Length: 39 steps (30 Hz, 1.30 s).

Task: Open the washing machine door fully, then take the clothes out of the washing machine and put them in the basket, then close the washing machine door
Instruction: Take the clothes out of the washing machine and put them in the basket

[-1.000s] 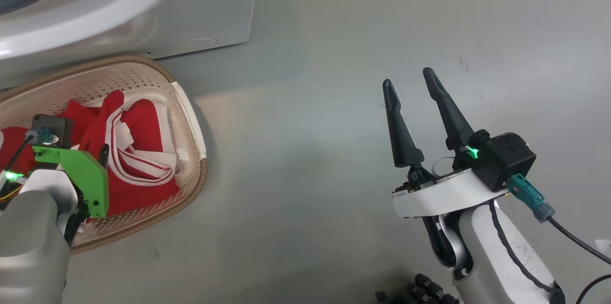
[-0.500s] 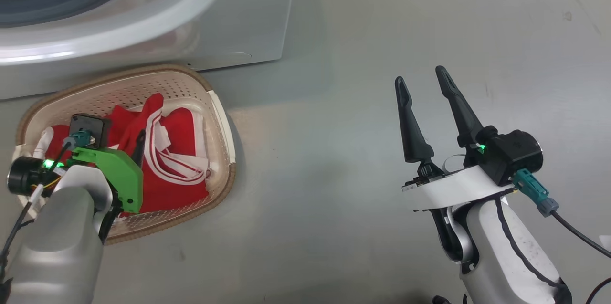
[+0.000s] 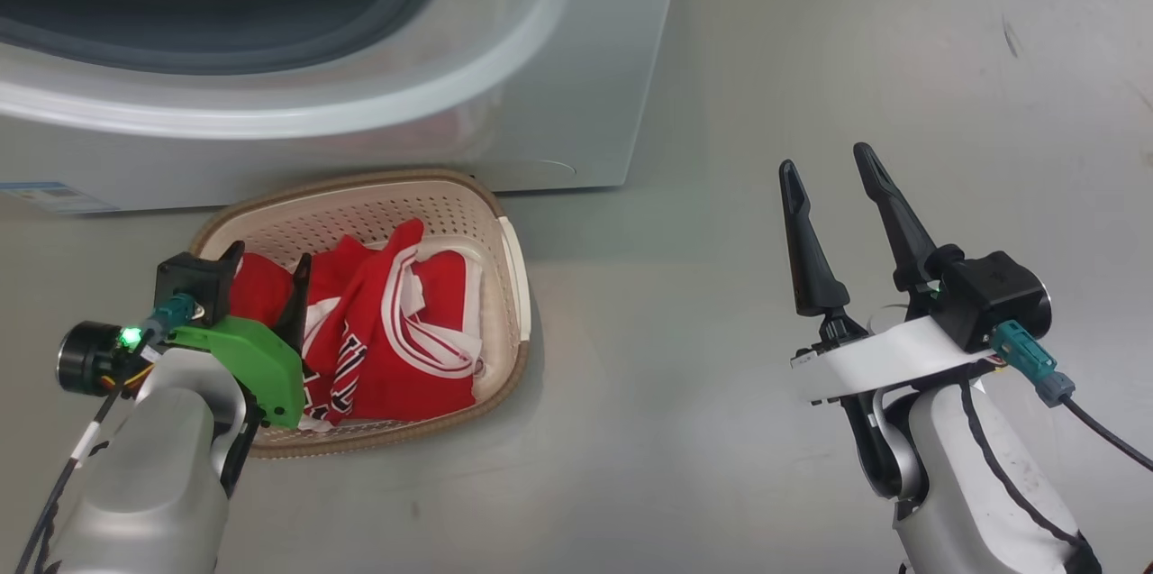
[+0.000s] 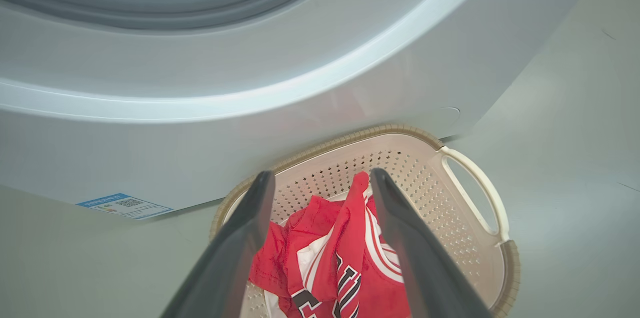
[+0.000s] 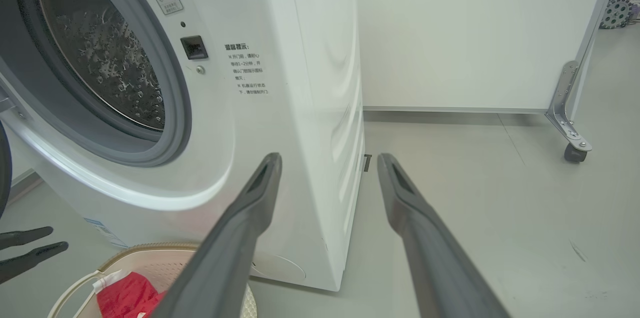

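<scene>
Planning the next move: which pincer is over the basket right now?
The left pincer: it hangs over the red clothes in the basket; the right pincer is over the floor.

Head downward, wrists forward, basket (image 3: 423, 209) shared

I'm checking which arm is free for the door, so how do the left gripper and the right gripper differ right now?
The left gripper hangs over the basket, its fingers aimed at the clothes; the right gripper is over bare floor, off to the side of the washing machine. The left gripper's wrist carries a green bracket; the right gripper's carries a white band. Both are open and hold nothing.
</scene>
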Available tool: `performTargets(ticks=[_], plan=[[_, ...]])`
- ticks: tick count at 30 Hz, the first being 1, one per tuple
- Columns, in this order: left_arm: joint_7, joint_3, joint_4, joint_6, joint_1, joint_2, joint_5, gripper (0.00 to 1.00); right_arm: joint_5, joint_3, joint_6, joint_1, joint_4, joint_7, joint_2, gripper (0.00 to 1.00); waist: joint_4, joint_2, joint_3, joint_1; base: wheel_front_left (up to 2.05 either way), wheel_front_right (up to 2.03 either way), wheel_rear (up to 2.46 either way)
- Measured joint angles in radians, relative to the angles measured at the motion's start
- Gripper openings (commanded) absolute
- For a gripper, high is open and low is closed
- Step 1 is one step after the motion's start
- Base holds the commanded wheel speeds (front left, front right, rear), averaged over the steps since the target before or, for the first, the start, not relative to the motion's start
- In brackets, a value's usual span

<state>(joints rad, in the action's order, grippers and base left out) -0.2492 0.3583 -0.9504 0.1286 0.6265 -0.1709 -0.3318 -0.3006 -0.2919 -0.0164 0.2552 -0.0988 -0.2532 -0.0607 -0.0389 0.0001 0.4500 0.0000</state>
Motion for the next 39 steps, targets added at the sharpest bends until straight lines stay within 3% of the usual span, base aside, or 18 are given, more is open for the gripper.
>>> performTargets(ticks=[9, 20, 33, 39], plan=[[-0.003, 0.019, 0.104, 0.000, -0.077, 0.001, 0.017, 1.00, 0.000, 0.040, 0.015, -0.067, -0.017, 0.000, -0.001, 1.00, 0.075, 0.0000, -0.115, 0.0000, 0.00, 0.00, 0.00], [-0.003, -0.043, 0.370, -0.006, -0.230, -0.002, 0.018, 1.00, -0.003, 0.081, 0.024, -0.154, -0.012, 0.000, 0.002, 1.00, 0.134, 0.0000, -0.255, 0.0000, 0.00, 0.00, 0.00], [-0.003, -0.079, 0.519, -0.030, -0.385, 0.012, 0.048, 1.00, -0.004, 0.127, 0.026, -0.242, 0.006, 0.000, 0.005, 1.00, 0.184, 0.0000, -0.323, 0.0000, 0.00, 0.00, 0.00], [-0.003, -0.104, 0.576, -0.040, -0.443, 0.011, 0.057, 1.00, -0.003, 0.124, 0.042, -0.259, 0.010, 0.000, 0.006, 1.00, 0.189, 0.0000, -0.339, 0.0000, 0.00, 0.00, 0.00]])
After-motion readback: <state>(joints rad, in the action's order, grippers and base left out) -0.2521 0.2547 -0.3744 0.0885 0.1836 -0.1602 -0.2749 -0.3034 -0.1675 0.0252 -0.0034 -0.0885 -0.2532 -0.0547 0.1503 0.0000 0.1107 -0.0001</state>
